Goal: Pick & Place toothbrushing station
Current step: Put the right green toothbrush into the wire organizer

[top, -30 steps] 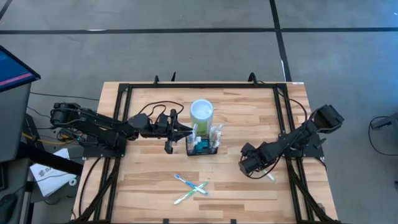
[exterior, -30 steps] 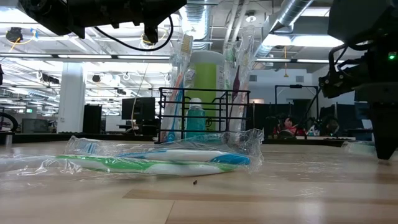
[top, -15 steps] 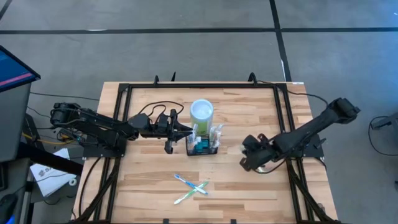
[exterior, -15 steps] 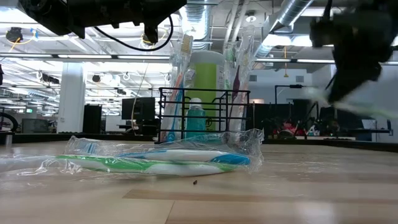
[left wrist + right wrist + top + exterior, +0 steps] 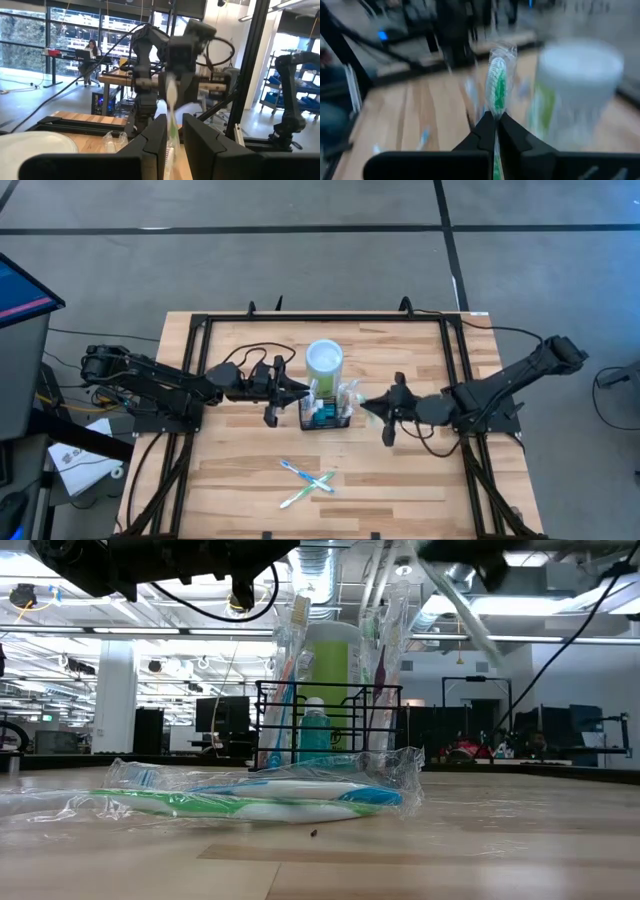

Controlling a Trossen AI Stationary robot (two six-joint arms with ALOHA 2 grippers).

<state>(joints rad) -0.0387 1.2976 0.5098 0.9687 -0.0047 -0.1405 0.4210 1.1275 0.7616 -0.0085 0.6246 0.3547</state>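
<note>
Bench [image 5: 400, 480]: pale wooden top inside a black frame; carries everything listed below.

Left arm: reaches in from the left edge; left pincer [image 5: 296, 392] hovers above and to the left of the caddy, fingers narrowly parted.

Right arm: stretched in from the right; right pincer [image 5: 366, 407] clenched on a wrapped toothbrush [image 5: 497, 80], green and white in clear film, head projecting past the fingertips, just beside the caddy's right side.

Lime-green cup [image 5: 324, 360]: closed with a white lid, standing directly behind the caddy; contents not visible.

Toothbrushing station [image 5: 328, 409]: black wire-mesh caddy, near mid-bench between the two pincers; holds upright wrapped toothbrushes and a small teal bottle [image 5: 313, 730].

Loose wrapped toothbrushes [image 5: 307, 478]: crossed flat on the bench toward the front edge, well apart from the caddy.

Step in hand, by judgement: delivering the held brush into a compartment; best done by lifting it above the rim, tilting it upright over a free slot, lowering slowly so the film does not snag the wire or topple the brushes already standing; the left pincer steadying the caddy would help.
</note>
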